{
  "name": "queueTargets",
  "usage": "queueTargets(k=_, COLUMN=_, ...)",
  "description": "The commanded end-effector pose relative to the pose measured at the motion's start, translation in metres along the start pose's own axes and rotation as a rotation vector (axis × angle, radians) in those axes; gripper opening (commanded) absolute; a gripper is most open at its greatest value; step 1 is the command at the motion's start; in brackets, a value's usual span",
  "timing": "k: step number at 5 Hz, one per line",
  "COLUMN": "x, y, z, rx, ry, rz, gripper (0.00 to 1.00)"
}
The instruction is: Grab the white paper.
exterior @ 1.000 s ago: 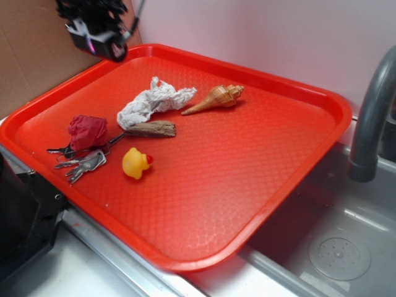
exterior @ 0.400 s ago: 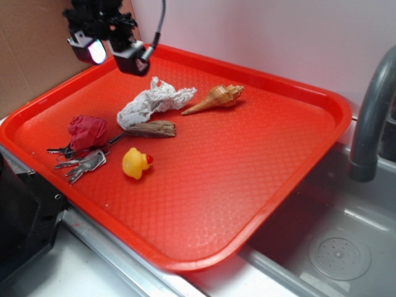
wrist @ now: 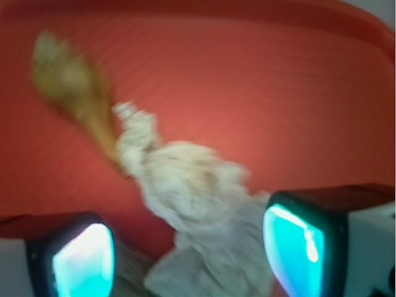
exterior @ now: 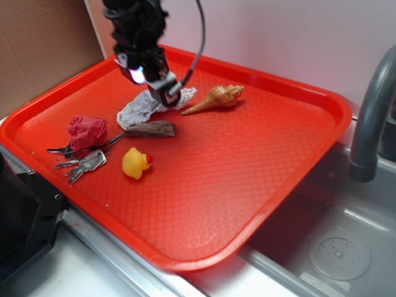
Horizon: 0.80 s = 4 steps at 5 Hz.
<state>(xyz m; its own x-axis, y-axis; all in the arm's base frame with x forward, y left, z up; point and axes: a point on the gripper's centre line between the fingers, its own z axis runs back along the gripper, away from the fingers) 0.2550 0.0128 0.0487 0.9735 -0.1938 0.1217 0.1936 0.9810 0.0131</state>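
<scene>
The white paper (exterior: pixel 139 107) is a wrinkly elongated wad lying on the red tray (exterior: pixel 247 161), left of the tan seashell (exterior: pixel 218 97). My gripper (exterior: pixel 154 80) hangs just above the wad's middle and hides part of it in the exterior view. In the blurred wrist view the white paper (wrist: pixel 198 204) lies below and between my two glowing fingertips, which stand wide apart, so the gripper (wrist: pixel 189 250) is open with nothing held. The seashell (wrist: pixel 74 86) shows at the upper left there.
A red wrinkly wad (exterior: pixel 86 131), keys (exterior: pixel 80 164), a piece of wood (exterior: pixel 151 129) and a yellow rubber duck (exterior: pixel 136 163) lie on the tray's left half. A grey faucet (exterior: pixel 371 117) and a sink (exterior: pixel 334 247) stand to the right. Cardboard (exterior: pixel 43 49) backs the left.
The gripper has swung from the tray's far left corner rightward and down, and now hangs over the white paper. Nothing on the tray has moved.
</scene>
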Motion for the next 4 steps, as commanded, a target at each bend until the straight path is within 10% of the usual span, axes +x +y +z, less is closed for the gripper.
queueTargets(k=1, x=0.003, y=0.013, z=-0.015, rx=0.028, ry=0.034, rz=-0.205, gripper=1.00)
queueTargets(k=2, x=-0.001, y=0.022, z=-0.019, rx=0.065, ry=0.038, rz=-0.136, gripper=0.00)
queueTargets(k=4, x=-0.016, y=0.027, z=0.015, rx=0.100, ry=-0.033, rz=0.021, gripper=0.00)
